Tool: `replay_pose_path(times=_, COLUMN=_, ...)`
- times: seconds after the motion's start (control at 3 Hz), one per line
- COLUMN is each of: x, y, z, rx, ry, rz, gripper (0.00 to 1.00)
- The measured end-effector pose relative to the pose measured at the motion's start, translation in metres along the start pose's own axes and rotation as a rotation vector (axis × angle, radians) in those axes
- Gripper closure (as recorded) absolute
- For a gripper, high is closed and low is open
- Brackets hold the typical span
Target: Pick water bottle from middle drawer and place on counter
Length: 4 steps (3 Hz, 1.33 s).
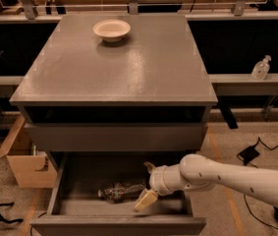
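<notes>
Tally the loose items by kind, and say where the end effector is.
Bottles: 2, water bottle in the drawer, pump bottle far right.
Bowls: 1, bowl on the counter.
Boxes: 1, cardboard box.
Total: 4.
End effector open, in the drawer beside the water bottle.

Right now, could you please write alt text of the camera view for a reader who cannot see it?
A white robot arm reaches into the open middle drawer of a grey cabinet, its gripper open just beside a water bottle lying on its side. On the counter above sits a pale bowl near the back.
</notes>
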<state>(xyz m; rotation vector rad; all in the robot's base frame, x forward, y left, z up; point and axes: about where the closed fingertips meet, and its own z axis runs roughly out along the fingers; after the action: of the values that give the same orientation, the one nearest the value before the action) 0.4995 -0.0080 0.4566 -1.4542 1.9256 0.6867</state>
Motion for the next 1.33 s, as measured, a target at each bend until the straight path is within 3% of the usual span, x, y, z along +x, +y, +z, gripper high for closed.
replay_pose_path(times=0.33, x=-0.014, y=-0.006, z=0.024, rx=-0.026, ry=-0.033, rz=-0.05, gripper=0.0)
replay_pose_path(times=1.0, x=-0.023, y=-0.003, z=0.064, rx=-0.019, ry=-0.051, rz=-0.124, gripper=0.0)
replay_pose_path(times=1.33, x=-0.02, y=-0.004, z=0.073, rx=-0.02, ry=-0.052, rz=-0.129, gripper=0.0)
